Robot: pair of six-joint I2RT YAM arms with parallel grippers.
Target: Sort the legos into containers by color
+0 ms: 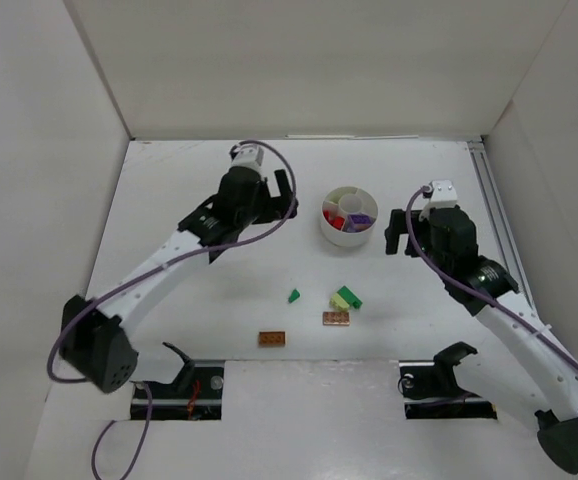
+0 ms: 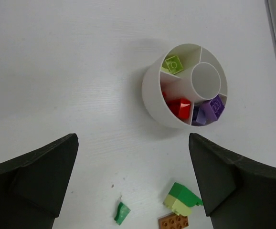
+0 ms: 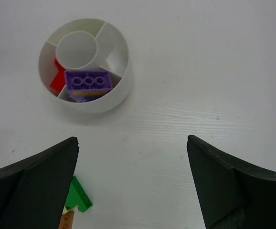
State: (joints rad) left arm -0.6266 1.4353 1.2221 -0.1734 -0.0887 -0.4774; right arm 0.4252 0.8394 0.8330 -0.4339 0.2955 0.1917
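Observation:
The round white dish (image 1: 349, 236) stands at mid-table, holding a red brick (image 2: 180, 107), purple bricks (image 2: 213, 107) and a yellow-green brick (image 2: 174, 64) in separate wedges; its central well is empty. On the table in front of it lie a small green lego (image 1: 293, 295), a dark green brick joined to a yellow-green one (image 1: 346, 297), and two orange-brown plates (image 1: 335, 318) (image 1: 272, 338). My left gripper (image 1: 279, 195) is open and empty, left of the dish. My right gripper (image 1: 399, 232) is open and empty, right of the dish.
White walls close in the table at the back and both sides. A metal rail (image 1: 491, 200) runs along the right edge. The arm bases (image 1: 194, 385) sit at the near edge.

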